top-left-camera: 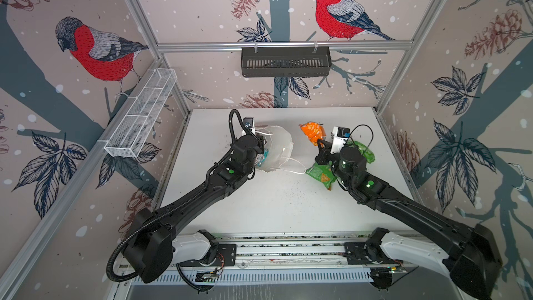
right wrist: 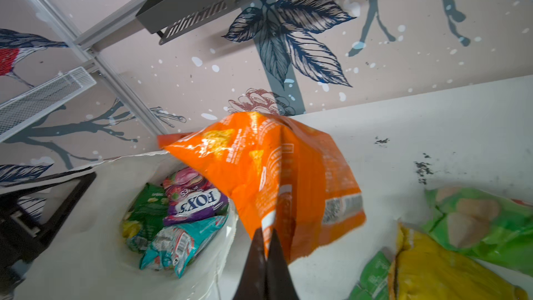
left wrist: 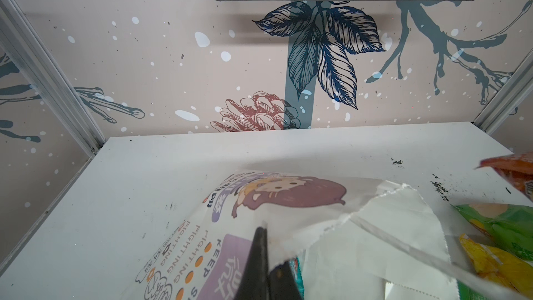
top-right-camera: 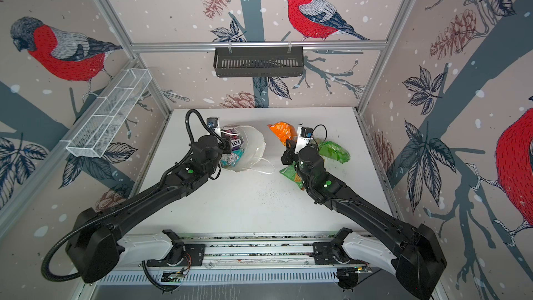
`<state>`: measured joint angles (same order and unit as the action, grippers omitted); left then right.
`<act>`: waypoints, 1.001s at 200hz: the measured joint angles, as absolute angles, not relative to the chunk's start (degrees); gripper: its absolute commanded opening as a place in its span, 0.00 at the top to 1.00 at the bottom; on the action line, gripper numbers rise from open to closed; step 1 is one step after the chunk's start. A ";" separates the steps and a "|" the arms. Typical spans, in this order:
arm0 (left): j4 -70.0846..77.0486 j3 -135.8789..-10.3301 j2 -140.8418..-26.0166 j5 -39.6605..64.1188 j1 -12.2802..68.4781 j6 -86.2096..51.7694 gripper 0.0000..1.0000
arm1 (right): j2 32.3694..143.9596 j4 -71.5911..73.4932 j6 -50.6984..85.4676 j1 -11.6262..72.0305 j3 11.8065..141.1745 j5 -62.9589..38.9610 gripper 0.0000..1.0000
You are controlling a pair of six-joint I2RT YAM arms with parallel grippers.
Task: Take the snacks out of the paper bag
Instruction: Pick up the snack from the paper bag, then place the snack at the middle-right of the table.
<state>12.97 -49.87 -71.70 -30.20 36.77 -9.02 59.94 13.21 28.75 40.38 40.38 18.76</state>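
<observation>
In both top views the bag (top-left-camera: 278, 145) stands left of centre on the table (top-left-camera: 274, 206), with its mouth facing up. The left gripper (left wrist: 266, 252) is pinched tight on the bag's torn rim. The right wrist view shows a purple FOX'S packet (right wrist: 199, 200), a teal packet (right wrist: 178, 240) and a dark green packet (right wrist: 147, 212) inside the bag. Right of centre, the right gripper (right wrist: 266, 235) is clamped on an orange packet (right wrist: 274, 168), just right of the bag's mouth. A light green packet (top-left-camera: 362, 151) and a yellow packet (right wrist: 432, 266) lie on the table beside the right wrist.
</observation>
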 measured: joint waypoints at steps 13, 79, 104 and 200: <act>12.97 -49.87 -71.70 -30.17 36.77 -9.02 1.00 | 59.42 12.40 29.08 39.57 39.62 19.88 1.00; 12.82 -50.26 -71.81 -30.09 36.91 -9.04 1.00 | 54.76 2.63 36.27 34.83 35.05 25.98 1.00; 12.82 -50.26 -71.81 -30.06 36.91 -9.02 1.00 | 50.65 -0.99 39.53 33.12 31.09 28.49 1.00; 13.02 -50.09 -72.14 -30.04 36.91 -8.99 1.00 | 45.63 -8.03 47.66 23.49 23.31 25.30 1.00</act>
